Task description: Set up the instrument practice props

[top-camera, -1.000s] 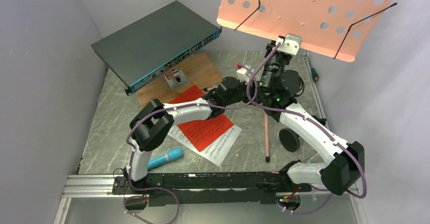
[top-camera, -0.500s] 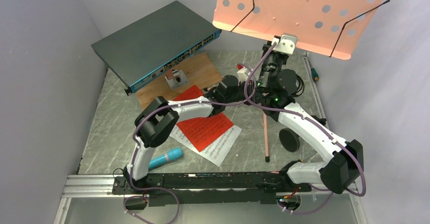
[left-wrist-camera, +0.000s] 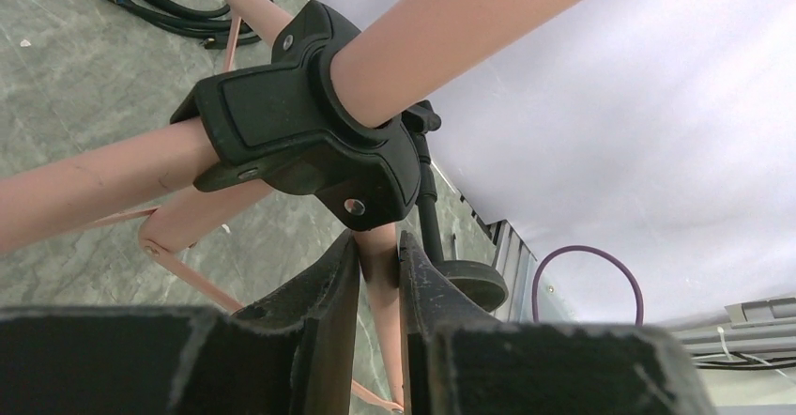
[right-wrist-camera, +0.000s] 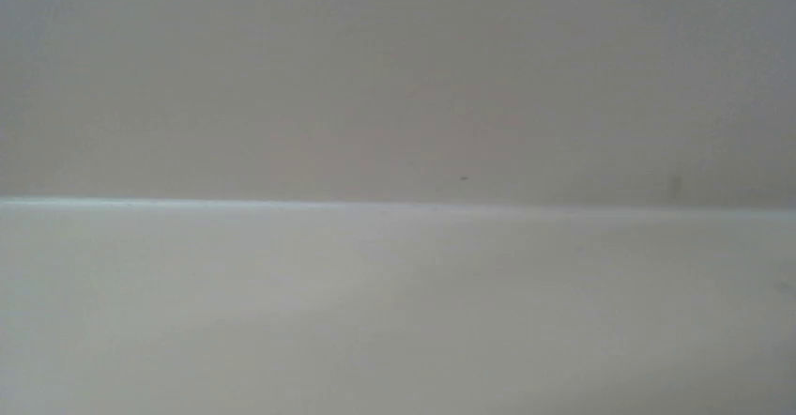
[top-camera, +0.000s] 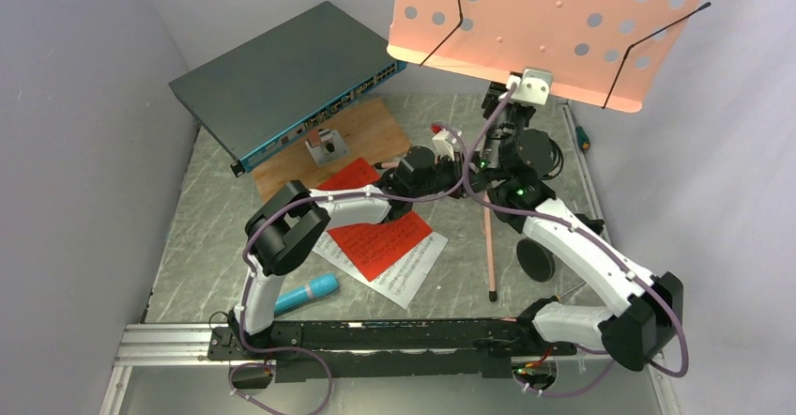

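Observation:
The salmon-pink music stand has its perforated tray (top-camera: pixel 554 21) high at the back right, with one pink leg (top-camera: pixel 490 255) reaching down to the table. My left gripper (left-wrist-camera: pixel 379 246) is shut on a thin pink leg tube (left-wrist-camera: pixel 383 263) just under the stand's black hub (left-wrist-camera: pixel 300 143). My right wrist (top-camera: pixel 537 86) sits at the tray's lower edge, its fingers hidden under the tray, and the right wrist view shows only blank wall. The red page (top-camera: pixel 380 237) lies on the white page (top-camera: pixel 408 274) mid-table. The cyan microphone (top-camera: pixel 307 293) lies front left. The black round-base mic stand (top-camera: pixel 536 258) stands right.
A dark grey network switch (top-camera: pixel 282 82) leans at the back left over a wooden board (top-camera: pixel 361 138) with a metal bracket (top-camera: pixel 327 145). Black cables (left-wrist-camera: pixel 178 7) lie behind the stand's legs. A small tool (top-camera: pixel 584 138) lies at the table's right edge. Walls close in on three sides.
The stand's tray has moved to the left in the top view, and my right wrist went with it. My left wrist has shifted slightly down near the hub.

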### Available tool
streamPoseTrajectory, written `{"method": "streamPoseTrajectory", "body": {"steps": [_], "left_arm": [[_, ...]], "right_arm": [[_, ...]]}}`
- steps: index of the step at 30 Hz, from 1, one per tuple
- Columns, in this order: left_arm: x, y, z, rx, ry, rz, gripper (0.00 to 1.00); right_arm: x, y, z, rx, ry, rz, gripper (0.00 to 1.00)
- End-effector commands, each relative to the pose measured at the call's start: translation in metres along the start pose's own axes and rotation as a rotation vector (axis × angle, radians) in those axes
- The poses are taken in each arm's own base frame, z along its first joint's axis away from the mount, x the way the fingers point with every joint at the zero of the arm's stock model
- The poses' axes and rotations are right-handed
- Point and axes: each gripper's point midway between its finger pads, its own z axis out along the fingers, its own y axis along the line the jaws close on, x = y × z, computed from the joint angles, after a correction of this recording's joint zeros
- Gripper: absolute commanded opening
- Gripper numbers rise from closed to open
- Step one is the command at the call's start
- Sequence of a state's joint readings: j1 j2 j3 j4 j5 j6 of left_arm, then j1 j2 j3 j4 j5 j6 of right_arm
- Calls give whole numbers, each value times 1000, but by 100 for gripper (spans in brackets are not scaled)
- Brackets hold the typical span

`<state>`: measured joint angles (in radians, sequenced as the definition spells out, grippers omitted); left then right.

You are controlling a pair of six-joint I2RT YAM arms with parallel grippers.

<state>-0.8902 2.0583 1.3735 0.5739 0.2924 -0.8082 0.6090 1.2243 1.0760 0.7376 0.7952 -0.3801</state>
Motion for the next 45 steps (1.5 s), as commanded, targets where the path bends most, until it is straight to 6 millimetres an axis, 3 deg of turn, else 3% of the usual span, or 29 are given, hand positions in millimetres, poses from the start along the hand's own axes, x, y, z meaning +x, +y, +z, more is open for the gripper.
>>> {"method": "streamPoseTrajectory", "body": {"steps": [1, 5, 9, 13, 19, 26, 29, 35, 38, 41, 45], "left_arm": [[55, 99, -28, -313, 138, -8, 0], [61, 102, -28, -303, 148, -18, 0], [62, 101, -26, -296, 154, -21, 0], [61, 103, -26, -311, 157, -7, 0], [65, 106, -26, -311, 163, -21, 0], [68, 112, -29, -331, 170, -16, 0], [70, 116, -31, -345, 174, -18, 0], [79, 124, -35, -362, 190, -34, 0], [83, 128, -36, -372, 203, -48, 0], [88, 130, -37, -376, 215, -53, 0], [88, 133, -40, -384, 219, -46, 0]], "right_arm": [[-27, -35, -17, 53, 28, 139, 48], [-24, -26, -34, -87, 108, 148, 72], [-18, -23, -66, -245, 207, 162, 85], [-11, -36, -95, -297, 262, 191, 87], [30, -52, -125, -294, 335, 170, 87], [107, -87, -144, -60, 382, 256, 86], [129, -98, -142, -40, 390, 340, 86], [177, -121, -114, -87, 536, 527, 82], [182, -97, -104, -233, 587, 608, 86], [200, -94, -100, -307, 689, 802, 80], [221, -121, -97, -310, 744, 918, 77]]}}
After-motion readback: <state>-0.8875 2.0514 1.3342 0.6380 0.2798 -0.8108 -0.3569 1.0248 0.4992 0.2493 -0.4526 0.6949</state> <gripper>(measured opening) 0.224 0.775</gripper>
